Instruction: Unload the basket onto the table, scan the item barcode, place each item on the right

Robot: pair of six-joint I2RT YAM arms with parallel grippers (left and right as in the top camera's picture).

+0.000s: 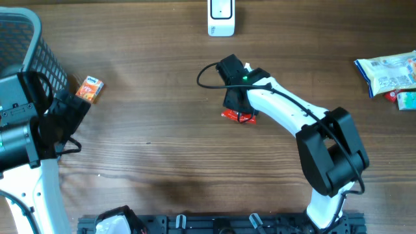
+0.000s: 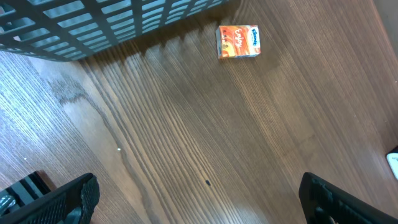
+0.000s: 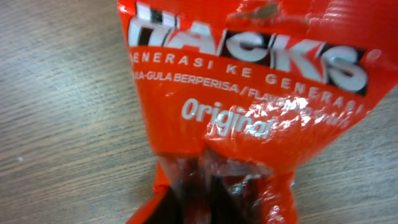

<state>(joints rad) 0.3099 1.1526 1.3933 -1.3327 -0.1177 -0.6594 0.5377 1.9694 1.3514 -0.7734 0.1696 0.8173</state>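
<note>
Brown wood-grain table [image 1: 149, 149] fills every view. At its far left stands a black wire basket [image 1: 29, 45], and the left gripper [image 2: 199, 205] sits just below it in the overhead view, its fingers [image 2: 68, 199] spread wide over bare wood, grasping nothing. Just beside the basket lies a small orange box [image 2: 237, 42]. At the top centre edge sits a white device [image 1: 221, 18]. Below it, well apart, the right gripper [image 1: 238, 110] points down at a red Hacks candy packet [image 3: 249, 81]. Its jaws are clenched on the packet's middle, foil crumpled around them; whether the packet rests on the wood or just above it is unclear. At the far right edge lie pale snack packets [image 1: 389, 73].
</note>
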